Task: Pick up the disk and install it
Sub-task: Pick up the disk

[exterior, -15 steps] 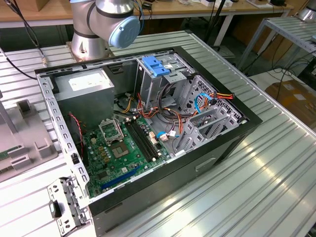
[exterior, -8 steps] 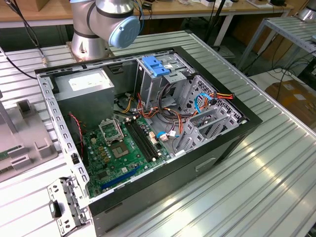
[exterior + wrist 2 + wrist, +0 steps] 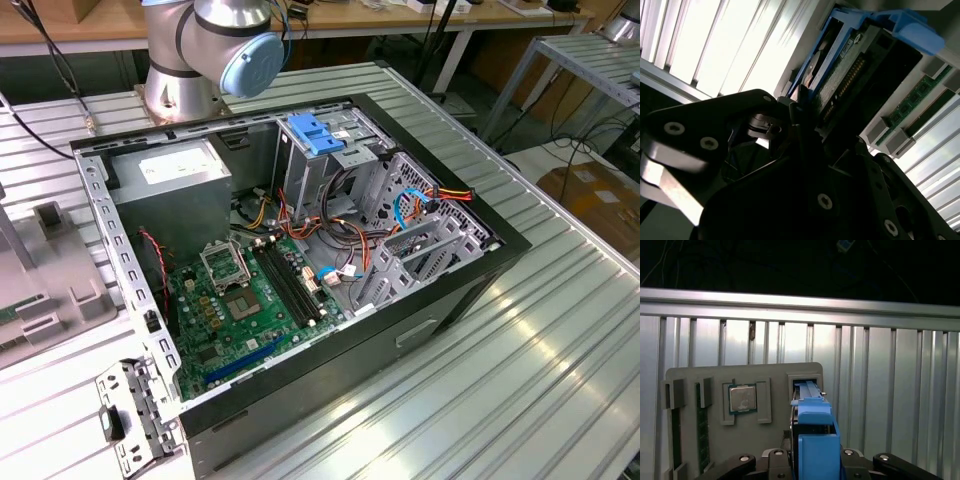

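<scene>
The gripper [image 3: 812,455], in the first wrist view, pinches the disk [image 3: 810,415] by its blue frame. The disk stands edge-on with its far end at a slot in the grey tray [image 3: 745,440], and I cannot tell whether it is clear of the slot. In the second wrist view a finger [image 3: 799,107] presses that frame, so the pick-up looks in hand, and a lift calls for a straight pull along the slot. In the exterior view the case [image 3: 430,330] lies open, its cage [image 3: 350,150] facing up.

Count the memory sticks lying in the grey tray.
2. Both lie in the grey tray in the first wrist view: one memory stick beside the processor chip, the other one slot farther from it. More may hide behind the disk.
</scene>
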`<state>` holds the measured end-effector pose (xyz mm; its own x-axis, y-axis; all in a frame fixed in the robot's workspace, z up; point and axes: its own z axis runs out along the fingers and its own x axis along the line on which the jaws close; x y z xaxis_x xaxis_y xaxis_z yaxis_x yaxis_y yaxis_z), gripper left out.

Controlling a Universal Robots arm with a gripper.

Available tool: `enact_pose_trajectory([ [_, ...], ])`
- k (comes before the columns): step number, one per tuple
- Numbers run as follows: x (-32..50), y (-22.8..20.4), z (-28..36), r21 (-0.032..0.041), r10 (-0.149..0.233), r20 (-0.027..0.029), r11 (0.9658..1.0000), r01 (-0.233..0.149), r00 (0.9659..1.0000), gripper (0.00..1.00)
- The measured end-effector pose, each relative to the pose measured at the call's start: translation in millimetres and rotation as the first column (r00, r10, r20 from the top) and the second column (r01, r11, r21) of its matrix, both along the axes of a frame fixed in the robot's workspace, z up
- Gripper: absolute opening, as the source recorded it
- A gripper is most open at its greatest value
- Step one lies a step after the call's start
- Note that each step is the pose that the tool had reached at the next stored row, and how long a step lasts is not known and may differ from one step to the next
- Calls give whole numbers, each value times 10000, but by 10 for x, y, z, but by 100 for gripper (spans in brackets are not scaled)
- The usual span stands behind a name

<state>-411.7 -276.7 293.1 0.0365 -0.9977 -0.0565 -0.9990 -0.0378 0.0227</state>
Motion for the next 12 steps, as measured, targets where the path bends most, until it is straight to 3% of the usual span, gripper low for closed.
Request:
enact_pose_trajectory([
  [12, 0, 0, 60, 0, 0, 0, 10000, 0, 10000, 37],
])
